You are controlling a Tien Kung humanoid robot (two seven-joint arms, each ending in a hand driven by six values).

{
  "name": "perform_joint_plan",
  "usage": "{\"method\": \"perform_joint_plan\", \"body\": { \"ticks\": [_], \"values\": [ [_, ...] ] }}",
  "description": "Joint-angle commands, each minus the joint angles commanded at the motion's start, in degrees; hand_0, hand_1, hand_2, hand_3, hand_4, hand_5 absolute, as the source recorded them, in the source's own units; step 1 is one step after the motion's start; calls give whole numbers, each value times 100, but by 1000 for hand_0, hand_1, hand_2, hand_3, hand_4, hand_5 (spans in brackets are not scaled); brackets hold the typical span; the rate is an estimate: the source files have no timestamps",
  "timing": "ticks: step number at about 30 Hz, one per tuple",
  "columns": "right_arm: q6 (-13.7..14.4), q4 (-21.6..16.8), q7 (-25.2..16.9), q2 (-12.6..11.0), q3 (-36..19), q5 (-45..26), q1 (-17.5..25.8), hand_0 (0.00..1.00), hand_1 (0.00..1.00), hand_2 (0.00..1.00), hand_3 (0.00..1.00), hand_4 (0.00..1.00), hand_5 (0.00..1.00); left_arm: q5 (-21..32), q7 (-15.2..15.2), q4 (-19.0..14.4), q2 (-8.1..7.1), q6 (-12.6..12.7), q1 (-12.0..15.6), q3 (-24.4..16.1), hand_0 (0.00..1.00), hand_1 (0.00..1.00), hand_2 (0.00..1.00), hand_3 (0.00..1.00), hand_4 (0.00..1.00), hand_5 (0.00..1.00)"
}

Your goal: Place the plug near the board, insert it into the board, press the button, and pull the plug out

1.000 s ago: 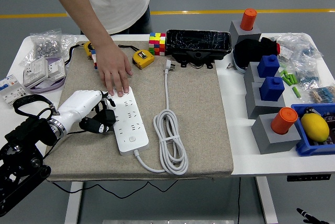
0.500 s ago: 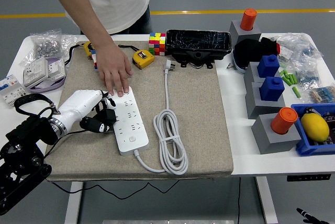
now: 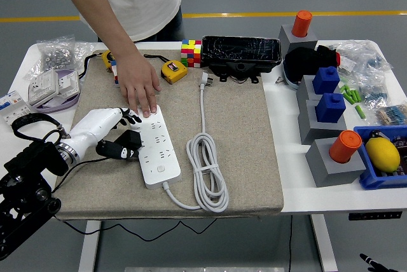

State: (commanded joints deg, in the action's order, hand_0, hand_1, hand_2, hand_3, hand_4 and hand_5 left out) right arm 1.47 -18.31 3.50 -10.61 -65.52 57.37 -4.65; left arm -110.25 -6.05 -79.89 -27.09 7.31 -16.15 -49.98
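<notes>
The person's hand presses flat on the far end of the white power strip, left of centre on the tan mat, close above the robot's left hand. That white left hand grasps the black plug, which sits against the strip's left edge beside its sockets; whether the pins are in cannot be told. The strip's coiled white cable lies just right of it, the loose end running up toward a black tray. A yellow tape measure and a coloured cube lie in the upper middle. Grey blocks with blue and orange pegs crowd the right. The mat's right side is open. Compared with a second ago, the left hand has shifted slightly left.
</notes>
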Motion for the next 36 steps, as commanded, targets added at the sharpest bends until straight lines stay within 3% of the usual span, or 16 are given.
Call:
{"method": "perform_joint_plan", "body": {
  "ticks": [3,4,7,9,10,13,15,16,18,21,22,25,36],
  "values": [
    [-1,-4,-1,1,-9,2,0,660,668,675,587,998,564,81,87,-54,-11,87,45,-34,506,674,713,749,998,323],
    [-1,-4,-1,1,-13,5,0,659,668,673,587,998,564,119,138,-94,-15,139,73,-58,538,697,751,789,998,383],
    [0,-9,-2,-4,-20,14,2,659,668,673,587,998,564,261,354,-311,-29,413,243,-200,538,697,751,789,998,383],
    [1,-6,-2,-8,-25,20,10,659,668,673,587,998,564,315,558,-478,-34,684,426,-326,538,697,751,789,998,383],
    [-1,-2,0,-9,-24,27,14,659,668,674,586,998,564,326,679,-554,-32,863,537,-383,615,727,749,771,998,501],
    [-1,1,-1,-8,-34,34,24,659,668,674,586,998,564,374,953,-761,-55,1364,862,-501,615,727,749,771,998,501],
    [-3,2,-1,-8,-43,49,31,659,668,674,586,998,564,343,980,-873,-87,1630,1115,-531,615,727,749,771,998,501],
    [-1,3,-2,-8,-47,49,34,661,668,675,587,998,564,334,986,-891,-96,1700,1194,-529,705,755,753,750,998,557],
    [-4,4,-1,-11,-51,59,40,661,668,675,587,998,564,289,976,-905,-109,1886,1430,-524,705,755,753,750,998,557],
    [3,-7,-9,-17,-66,63,47,661,668,675,587,998,564,197,831,-870,-123,1895,1718,-526,705,755,753,750,998,557],
    [4,-11,-10,-20,-69,72,45,660,668,674,588,998,564,182,798,-851,-129,1864,1777,-509,756,796,783,753,958,586],
    [11,-26,-20,-22,-86,78,42,660,668,674,588,998,564,147,755,-828,-145,1777,1882,-456,756,796,783,753,958,586],
    [29,-49,-47,-21,-77,74,35,658,666,674,587,998,565,151,685,-857,-90,1711,1913,-360,755,798,781,752,919,598]
  ]
}}
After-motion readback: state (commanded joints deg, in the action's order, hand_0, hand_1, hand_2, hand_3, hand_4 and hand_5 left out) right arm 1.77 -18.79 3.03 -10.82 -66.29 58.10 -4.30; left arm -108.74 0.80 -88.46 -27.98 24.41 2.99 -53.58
